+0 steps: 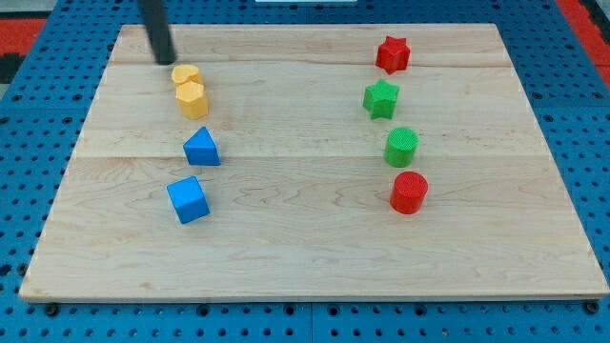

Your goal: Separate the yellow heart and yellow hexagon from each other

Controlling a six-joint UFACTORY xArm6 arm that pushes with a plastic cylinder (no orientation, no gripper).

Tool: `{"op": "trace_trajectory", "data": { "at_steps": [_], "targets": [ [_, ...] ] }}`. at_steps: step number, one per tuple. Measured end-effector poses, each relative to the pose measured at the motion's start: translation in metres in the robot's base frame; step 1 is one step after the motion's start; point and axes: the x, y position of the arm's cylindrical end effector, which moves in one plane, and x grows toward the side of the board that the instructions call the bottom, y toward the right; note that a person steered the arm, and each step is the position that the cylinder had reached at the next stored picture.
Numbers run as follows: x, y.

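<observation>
No readable text, labels, numbers or signs anywhere.

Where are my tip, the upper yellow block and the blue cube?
my tip [167, 61], camera view, rod's lower end.
upper yellow block [185, 74], camera view, top face.
blue cube [187, 199], camera view, centre.

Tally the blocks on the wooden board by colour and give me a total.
Yellow: 2, the yellow hexagon block and the yellow heart block, touching
Blue: 2, the blue triangular block and the blue cube block
Green: 2, the green star block and the green cylinder block
Red: 2, the red star block and the red cylinder block
Total: 8
</observation>
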Motion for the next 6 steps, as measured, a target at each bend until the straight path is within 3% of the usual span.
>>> {"op": "trace_trajectory", "data": {
  "at_steps": [1,3,5,6],
  "targets": [
    [0.054,-0.008],
    [0.042,0.065],
    [-0.001,0.062],
    [0.008,0.048]
  ]
}}
